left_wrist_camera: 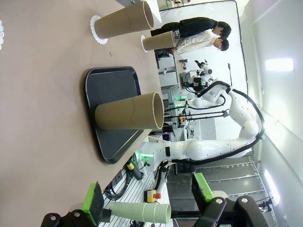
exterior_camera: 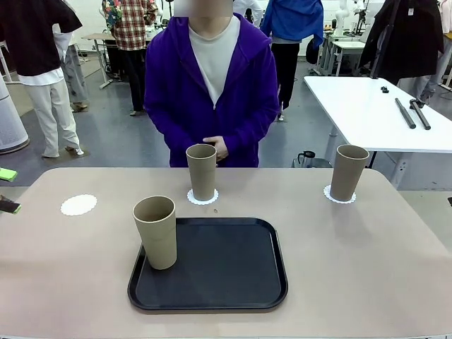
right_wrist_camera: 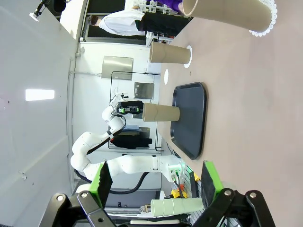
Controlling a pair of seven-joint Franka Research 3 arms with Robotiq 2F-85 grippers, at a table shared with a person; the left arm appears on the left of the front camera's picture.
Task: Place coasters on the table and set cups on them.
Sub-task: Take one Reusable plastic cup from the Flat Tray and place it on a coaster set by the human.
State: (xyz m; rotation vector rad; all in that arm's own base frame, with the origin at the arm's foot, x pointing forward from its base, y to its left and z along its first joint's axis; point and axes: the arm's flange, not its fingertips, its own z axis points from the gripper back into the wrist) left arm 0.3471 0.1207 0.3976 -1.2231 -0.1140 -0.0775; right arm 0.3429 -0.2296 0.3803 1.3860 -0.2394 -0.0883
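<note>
Beige table (exterior_camera: 353, 268), rounded corners, spans the lower half of the front view. Black tray (exterior_camera: 233, 282), lower centre, holds one item: the tray cup (exterior_camera: 156, 232), upright in the tray's left part, mouth up. Middle cup (exterior_camera: 201, 171), just above the tray in the frame, stands upright on the middle coaster (exterior_camera: 203, 198), whose lacy edge shows all round the base. Right-hand cup (exterior_camera: 349, 173), at right of centre, stands upright on the right-hand coaster (exterior_camera: 339, 195). Bare coaster (exterior_camera: 78, 205), left of centre, lies flat with nothing on it, well apart from the tray. A person (exterior_camera: 212, 85) in a purple jacket stands at the top centre behind the middle cup, hands clasped. A white table (exterior_camera: 374, 106) at upper right carries two dark rods (exterior_camera: 413, 113). The left wrist view, rolled sideways, sees the tray cup from the side, with only a narrow slice of its mouth showing; it also shows the left gripper (left_wrist_camera: 147, 196) at the bottom edge, jaws spread wide and holding nothing, with a stack of pale green cups (left_wrist_camera: 142, 211) behind them. The right wrist view, also rolled, shows the right gripper (right_wrist_camera: 156, 179) at the bottom edge, jaws likewise wide apart and unloaded. It lines up all three cups from top to centre, with the bare coaster as a small white oval between the middle cup and the tray.
</note>
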